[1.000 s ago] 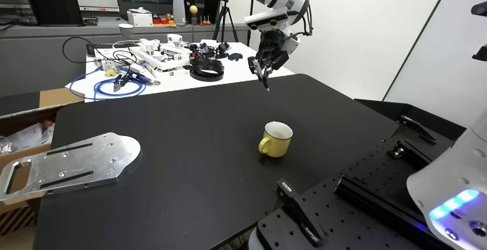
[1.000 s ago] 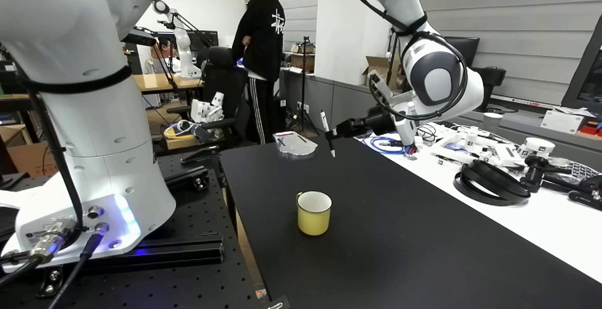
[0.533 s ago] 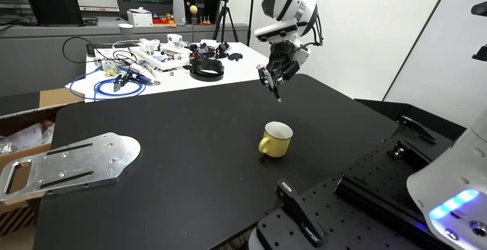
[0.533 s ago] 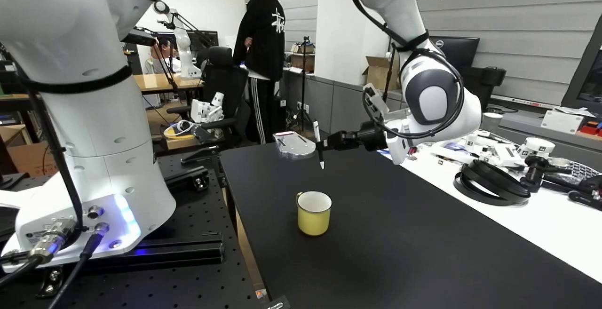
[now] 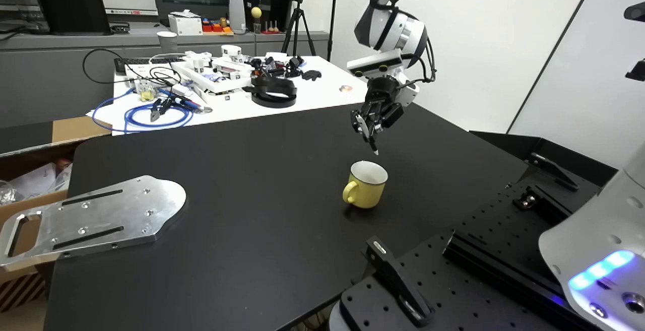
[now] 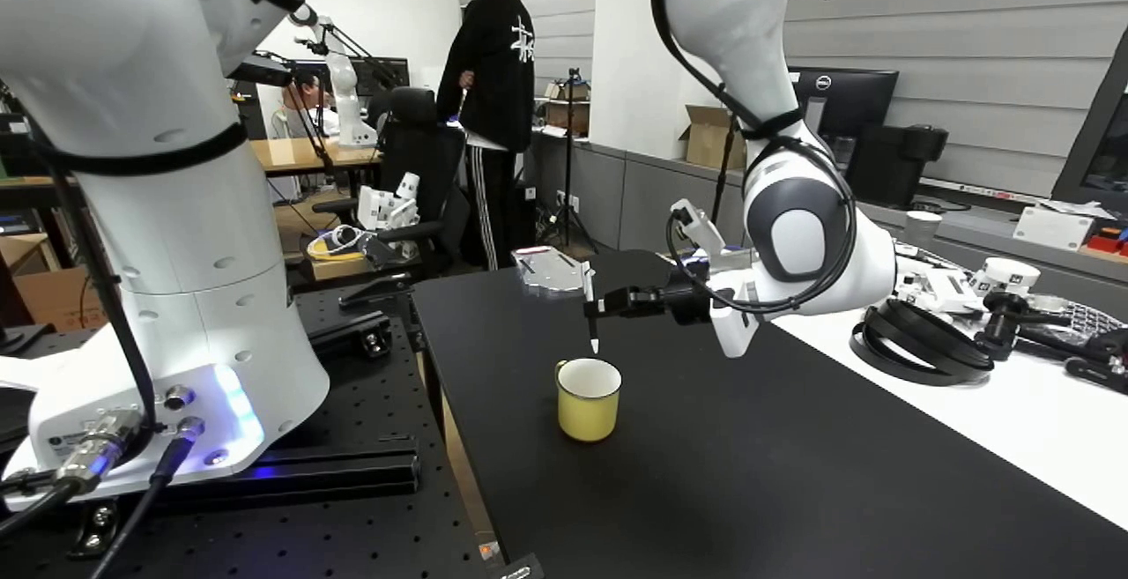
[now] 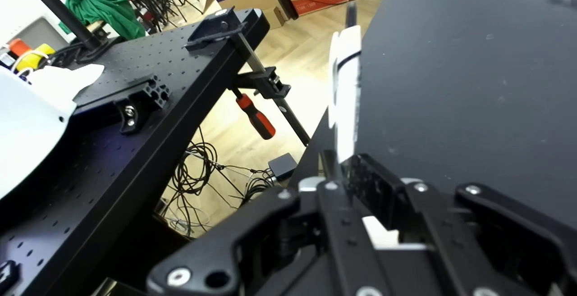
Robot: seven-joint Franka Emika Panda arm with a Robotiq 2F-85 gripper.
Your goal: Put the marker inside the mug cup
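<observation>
The pick-up looks done: the gripper [image 6: 593,307] has its jaws clenched on the marker [image 7: 347,91], tip down beneath them. Below the jaws stands the mug [image 6: 589,407], apart from the tip; lining up, lowering and release seem left.

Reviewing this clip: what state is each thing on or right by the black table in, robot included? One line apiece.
Gripper: shut on the marker.
Marker: tip down, near upright, roughly above the mug, not inside it.
Mug: upright; no contents visible.
Metal plate: lying flat, overhanging the table edge.
Cardboard box: open, with things inside.
Base light: lit blue.
</observation>
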